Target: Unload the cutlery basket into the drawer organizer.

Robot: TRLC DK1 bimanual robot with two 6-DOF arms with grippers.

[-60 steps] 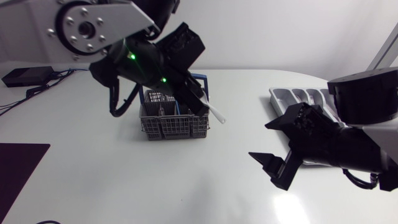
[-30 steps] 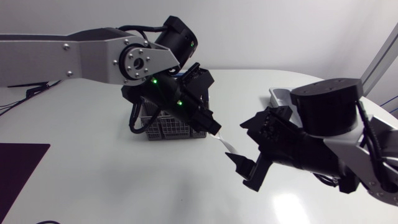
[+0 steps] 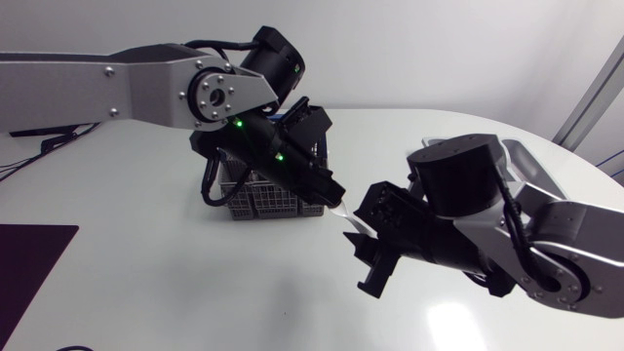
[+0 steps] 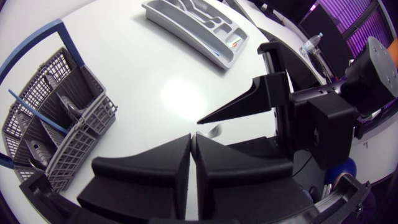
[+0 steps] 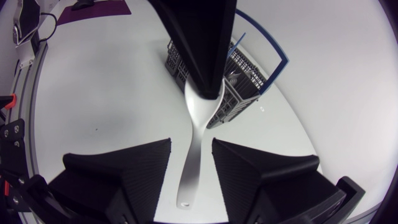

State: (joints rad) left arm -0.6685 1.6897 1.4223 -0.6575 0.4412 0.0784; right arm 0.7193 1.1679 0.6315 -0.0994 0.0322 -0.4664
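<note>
Pinching a white spoon (image 5: 198, 115) tightly, the left gripper (image 4: 192, 142) holds it between the open, untouching fingers of the right gripper (image 5: 191, 146).

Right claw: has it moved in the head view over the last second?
Yes. The right claw has travelled toward the cutlery basket, and its open fingers now flank the handle of the white spoon held out by the left claw.

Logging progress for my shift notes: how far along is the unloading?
Done: some pieces already lie in the drawer organizer. In hand: the left gripper holds a white spoon, its handle between the fingers of the open right gripper. Left: more cutlery sits in the basket.
</note>
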